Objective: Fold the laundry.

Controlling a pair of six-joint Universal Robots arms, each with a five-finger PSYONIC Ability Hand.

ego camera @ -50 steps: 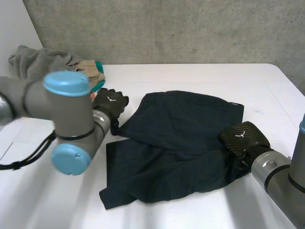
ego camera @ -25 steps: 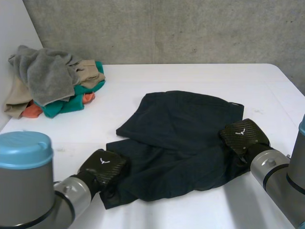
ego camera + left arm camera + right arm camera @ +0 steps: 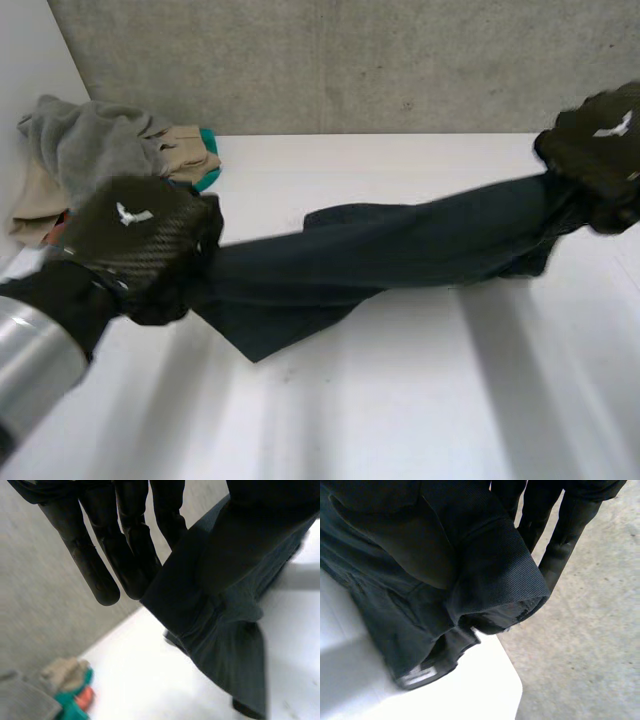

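Observation:
A dark navy garment (image 3: pixel 400 250) hangs stretched in the air between my two hands, its lower fold drooping toward the white table (image 3: pixel 420 400). My left hand (image 3: pixel 135 245) is raised at the near left and shut on one end. In the left wrist view its fingers (image 3: pixel 95 565) run nearly straight, with the garment (image 3: pixel 225 605) pinched beside them. My right hand (image 3: pixel 600 150) is raised at the far right, shut on the other end. In the right wrist view the garment (image 3: pixel 420 580) bunches over the palm in front of the fingers (image 3: pixel 570 530).
A pile of laundry (image 3: pixel 110 160) in grey, tan, teal and orange lies at the table's far left corner, also seen in the left wrist view as the pile (image 3: pixel 65 690). A concrete wall stands behind the table. The table's right corner (image 3: pixel 490 690) ends in front of the grey wall.
The left hand came down to the garment's near left corner, closed on it and rose. Both hands have lifted the garment off the table and pulled it taut.

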